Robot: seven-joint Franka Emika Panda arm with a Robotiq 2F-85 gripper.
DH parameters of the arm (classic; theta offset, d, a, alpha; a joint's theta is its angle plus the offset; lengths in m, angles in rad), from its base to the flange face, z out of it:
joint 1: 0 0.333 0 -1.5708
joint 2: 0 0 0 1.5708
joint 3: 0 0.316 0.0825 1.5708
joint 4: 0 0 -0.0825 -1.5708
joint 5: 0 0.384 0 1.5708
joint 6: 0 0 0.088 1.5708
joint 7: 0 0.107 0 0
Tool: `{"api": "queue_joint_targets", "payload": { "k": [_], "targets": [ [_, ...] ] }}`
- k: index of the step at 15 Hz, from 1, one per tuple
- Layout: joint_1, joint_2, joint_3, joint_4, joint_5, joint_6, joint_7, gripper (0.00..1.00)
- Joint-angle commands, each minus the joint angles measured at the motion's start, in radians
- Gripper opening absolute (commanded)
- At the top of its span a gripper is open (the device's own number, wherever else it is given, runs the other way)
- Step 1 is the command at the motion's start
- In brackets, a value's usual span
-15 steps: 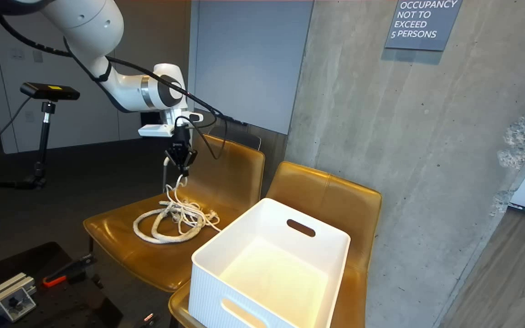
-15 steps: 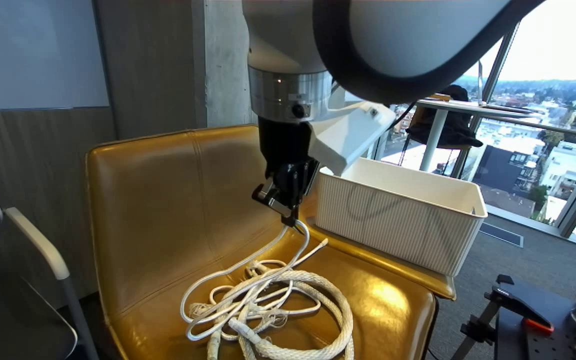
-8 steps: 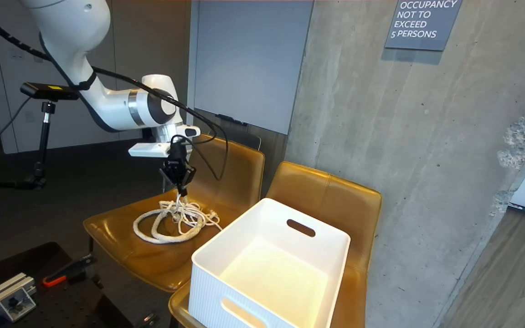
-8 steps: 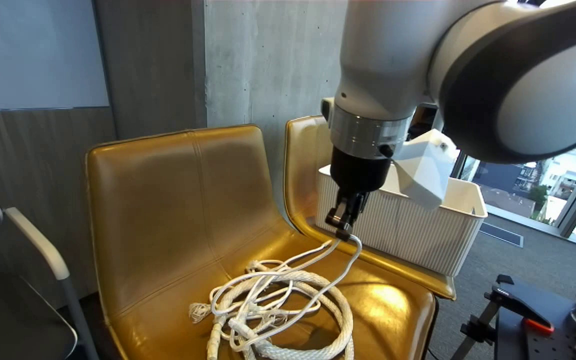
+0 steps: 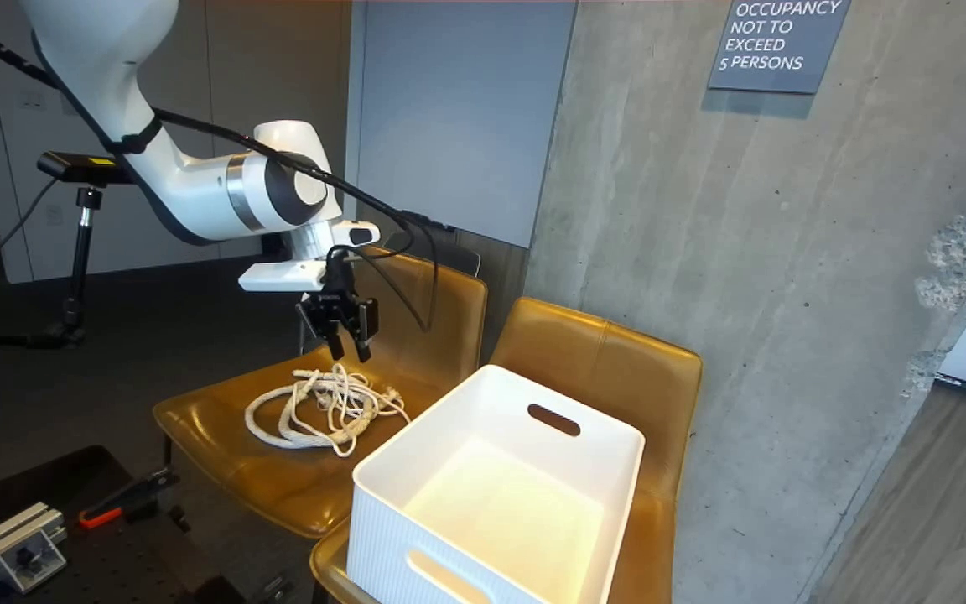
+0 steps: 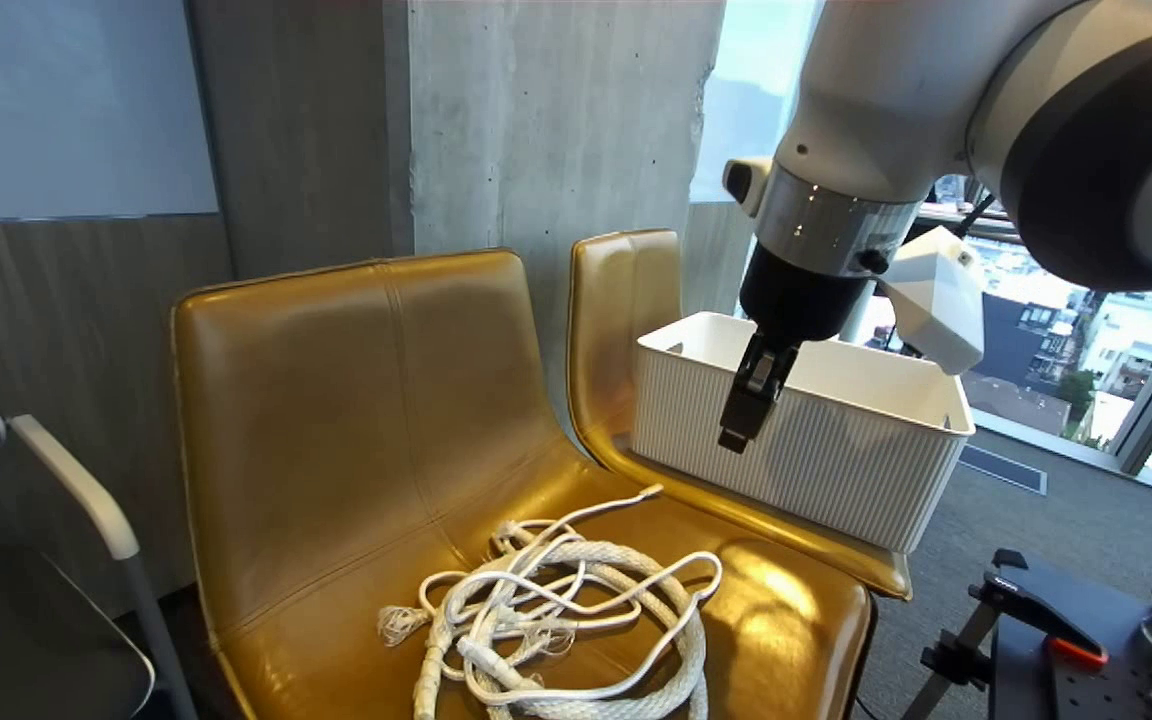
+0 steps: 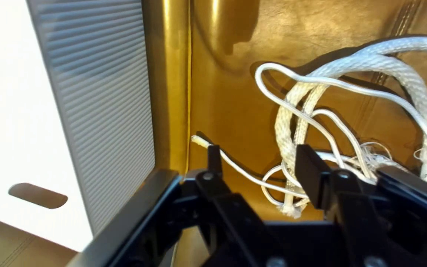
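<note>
at the left of the wrist view, a ribbed white bin (image 7: 102,107) is seen, set on a gold chair (image 5: 605,348). to its right, above the seat (image 7: 228,111) of another gold chair, the hand (image 7: 258,163) is held apart from everything; its fingers (image 7: 308,174) are parted by a clear gap, and nothing is gripped. below the hand and mostly to its right, a white rope (image 7: 378,63) is spread in a tangle on that seat. no single long axis is given by the rope, but the free end (image 7: 200,141) of its thin cord (image 7: 350,86) is pointed toward the bin, and a thin loop (image 7: 274,66) is turned the same way. compared with half a second earlier, when a loop of the cord was pinched between the fingertips, the fingers have been spread, the loop has been dropped onto the rope, and the hand has been shifted toward the bin.
</note>
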Motion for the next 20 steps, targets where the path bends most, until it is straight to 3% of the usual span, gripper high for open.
{"api": "queue_joint_targets", "payload": {
  "k": [1,3,8,11,12,20],
  "targets": [
    [-0.056,-0.091,-0.008,-0.052,-0.004,0.027,-0.078,0.87],
    [-0.094,-0.115,-0.015,-0.058,-0.002,0.029,-0.125,0.99],
    [-0.191,-0.118,-0.037,0.003,0.059,0.006,-0.277,1.00],
    [-0.227,-0.104,-0.027,0.094,0.208,-0.064,-0.388,1.00],
    [-0.217,-0.108,-0.035,0.036,0.135,-0.012,-0.323,1.00],
    [-0.223,-0.103,-0.032,0.081,0.181,-0.047,-0.363,1.00]
  ]
}}
